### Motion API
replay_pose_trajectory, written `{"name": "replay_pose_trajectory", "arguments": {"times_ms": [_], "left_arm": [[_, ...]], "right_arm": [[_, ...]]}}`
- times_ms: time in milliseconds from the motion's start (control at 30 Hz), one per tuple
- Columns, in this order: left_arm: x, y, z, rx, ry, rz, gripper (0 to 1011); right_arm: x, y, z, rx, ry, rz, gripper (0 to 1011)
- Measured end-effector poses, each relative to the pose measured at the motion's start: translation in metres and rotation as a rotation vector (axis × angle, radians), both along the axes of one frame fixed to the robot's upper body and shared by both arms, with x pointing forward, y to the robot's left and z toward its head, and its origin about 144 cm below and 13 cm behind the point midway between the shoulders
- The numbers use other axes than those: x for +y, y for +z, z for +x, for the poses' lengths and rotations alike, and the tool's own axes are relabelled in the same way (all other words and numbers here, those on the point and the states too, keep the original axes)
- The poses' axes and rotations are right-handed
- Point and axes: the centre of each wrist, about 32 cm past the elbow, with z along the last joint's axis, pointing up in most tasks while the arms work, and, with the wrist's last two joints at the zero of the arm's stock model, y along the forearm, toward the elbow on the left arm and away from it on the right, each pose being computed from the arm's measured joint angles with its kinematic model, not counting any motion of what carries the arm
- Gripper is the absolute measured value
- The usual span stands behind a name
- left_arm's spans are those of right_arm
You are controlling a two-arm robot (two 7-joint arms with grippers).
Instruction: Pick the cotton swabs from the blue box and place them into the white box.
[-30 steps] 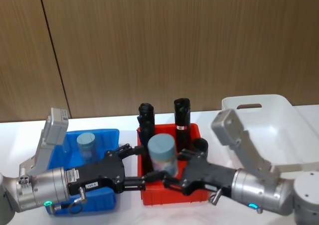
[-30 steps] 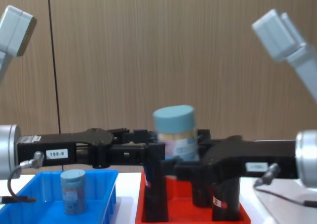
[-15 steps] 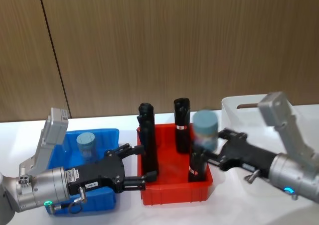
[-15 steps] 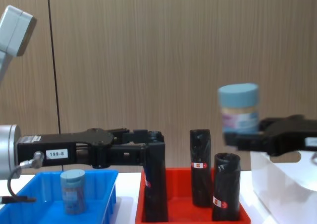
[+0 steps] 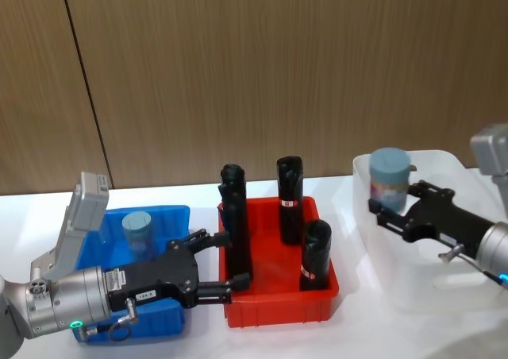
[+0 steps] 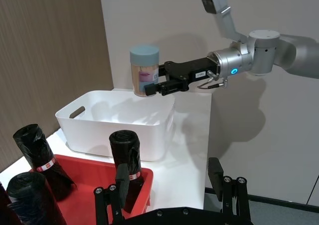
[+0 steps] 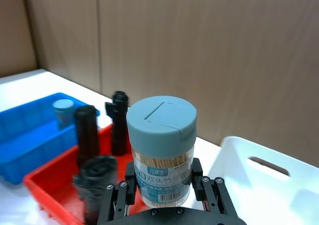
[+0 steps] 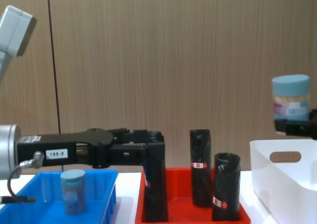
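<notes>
Closest to me, my left pincer (image 5: 230, 257) hangs with its fingers spread and nothing in them, right where the blue box (image 5: 171, 211) meets the red tray (image 5: 278, 311). One jar of cotton swabs (image 5: 136, 230) stands upright in the blue box, so there's another run to do after this one. The black rolls (image 5: 290, 191) standing in the tray aren't my problem.

Further out on my right, my right pincer (image 5: 390, 206) is clamped round the lower body of the other swab jar (image 5: 390, 175). It's upright, lid on top, and sits well above the rim of the white box (image 5: 444, 168), over its left end near the wall.

How I'd do the drop: slide a touch more toward the middle so the fingers clear that wall. Then go straight down until the jar's base is about on the box floor, and only then let go. Releasing from up here would probably bounce it or tip it over.
</notes>
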Motion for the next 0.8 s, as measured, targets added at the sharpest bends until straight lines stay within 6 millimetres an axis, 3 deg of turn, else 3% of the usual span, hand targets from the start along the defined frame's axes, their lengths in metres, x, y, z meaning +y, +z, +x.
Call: {"name": "replay_pose_trajectory", "arguments": {"times_ms": [800], "left_arm": [[0.0,0.0,0.0,0.0,0.0,0.0,1000]], "right_arm": [[-0.032,-0.033,0.039,0.145,-0.162,-0.007,635]]}}
